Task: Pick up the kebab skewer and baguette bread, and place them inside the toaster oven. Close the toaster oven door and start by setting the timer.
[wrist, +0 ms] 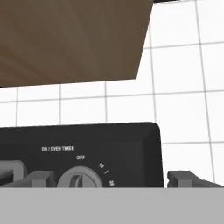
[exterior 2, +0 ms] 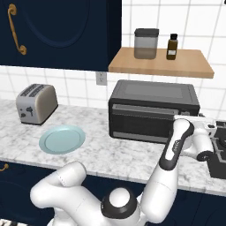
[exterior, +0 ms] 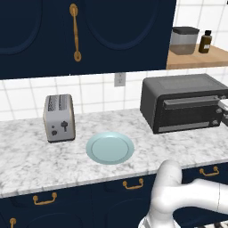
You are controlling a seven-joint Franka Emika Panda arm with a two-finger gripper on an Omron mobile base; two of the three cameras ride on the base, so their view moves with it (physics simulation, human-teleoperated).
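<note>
Tool point(wrist: 105, 179) first: jaws spread wide with nothing between them, sitting right at the front right end of the toaster oven point(exterior 2: 152, 110). From the hand cam I've got one fingertip either side of the timer knob point(wrist: 80, 180), pointer near OFF, and neither pad is touching it as far as I can tell.

Biggest thing around is the marble countertop point(exterior: 26, 156). Loads of bare room across the middle and left, and the front edge is clear all along. The oven sits at the back right, close to the tiled wall, with its door point(exterior 2: 141, 121) shut flush and the bar handle along the top edge. A wooden shelf point(exterior 2: 163, 66) hangs just above it, so headroom over the oven is tight.

Silver toaster point(exterior: 59, 118) stands well off to the left, near the wall. Pale blue plate point(exterior: 110, 148) lies between toaster and oven, nearer the front edge, apart from both.
</note>
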